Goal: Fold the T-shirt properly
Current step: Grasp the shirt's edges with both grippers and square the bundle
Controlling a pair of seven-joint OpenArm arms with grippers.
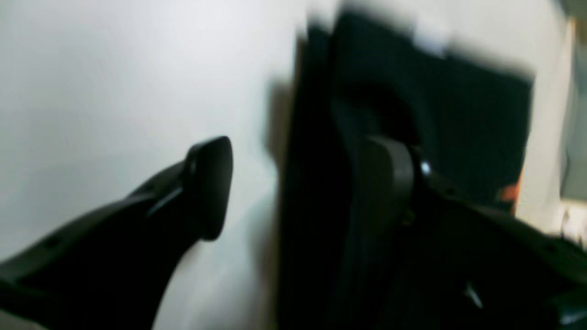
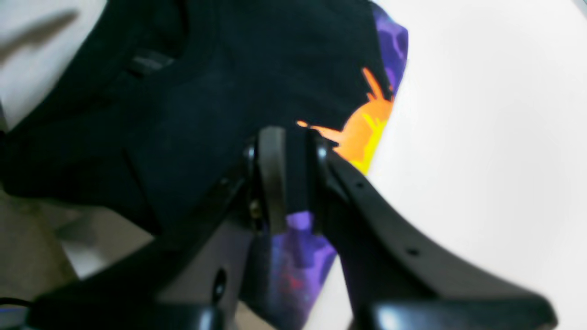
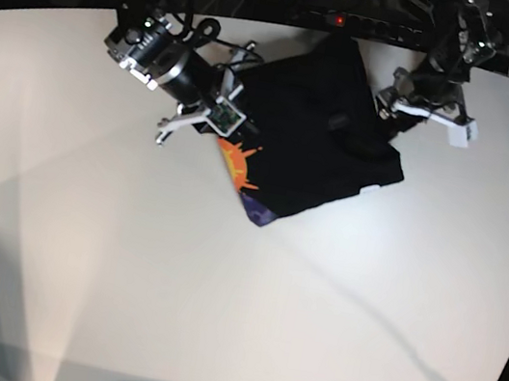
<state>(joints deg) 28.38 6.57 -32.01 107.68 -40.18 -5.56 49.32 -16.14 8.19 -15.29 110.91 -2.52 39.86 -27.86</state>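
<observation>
on the white table [image 3: 219,283] lies the black t-shirt [image 3: 311,141], partly folded.

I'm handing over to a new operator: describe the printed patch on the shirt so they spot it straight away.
Start at the white table; near its far edge lies the T-shirt, a dark folded heap between the two arms. At the heap's near corner, beside the right gripper that is shut on the cloth, is the print. It is the only colour there: an orange-yellow sunburst on purple-blue.

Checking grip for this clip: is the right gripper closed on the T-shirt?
Yes: the right gripper pinches a black fold of the T-shirt between its pads.
</observation>
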